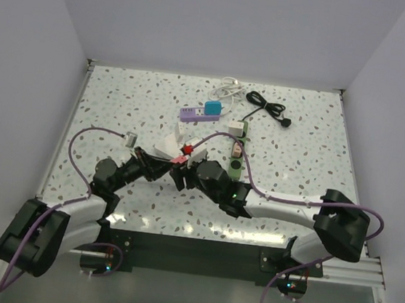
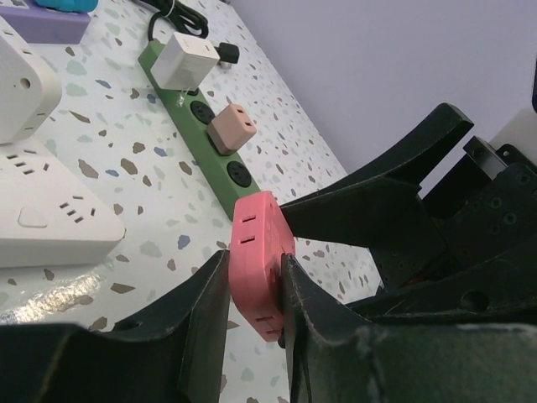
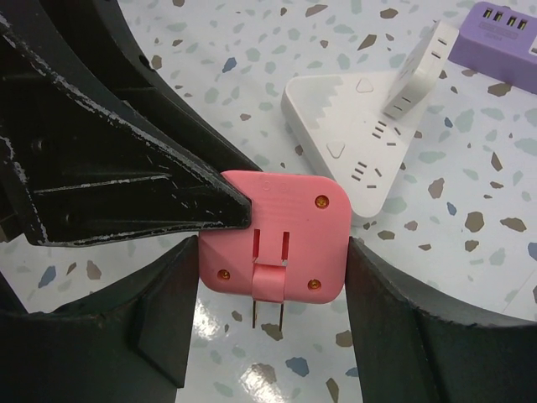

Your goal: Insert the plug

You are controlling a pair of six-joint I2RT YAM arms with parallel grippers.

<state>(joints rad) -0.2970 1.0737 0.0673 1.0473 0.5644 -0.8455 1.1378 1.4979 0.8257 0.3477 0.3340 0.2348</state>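
The pink square plug (image 1: 185, 152) hangs above the table between both grippers. Seen from the right wrist, the plug (image 3: 277, 239) shows its screwed back face and two metal prongs pointing down, and my right gripper (image 3: 270, 248) is shut across its width. In the left wrist view my left gripper (image 2: 256, 260) presses both fingers on the broad faces of the plug (image 2: 258, 252). A green power strip (image 2: 201, 134) lies beyond, carrying a white charger (image 2: 185, 60) and a beige adapter (image 2: 232, 128), with empty sockets between and after them.
A white triangular power strip (image 3: 352, 159) lies just behind the plug. Further back are a purple strip (image 1: 192, 114), a blue block (image 1: 213, 108), a white cable (image 1: 228, 88) and a black cable (image 1: 269, 108). The green strip (image 1: 237, 152) lies right of the grippers.
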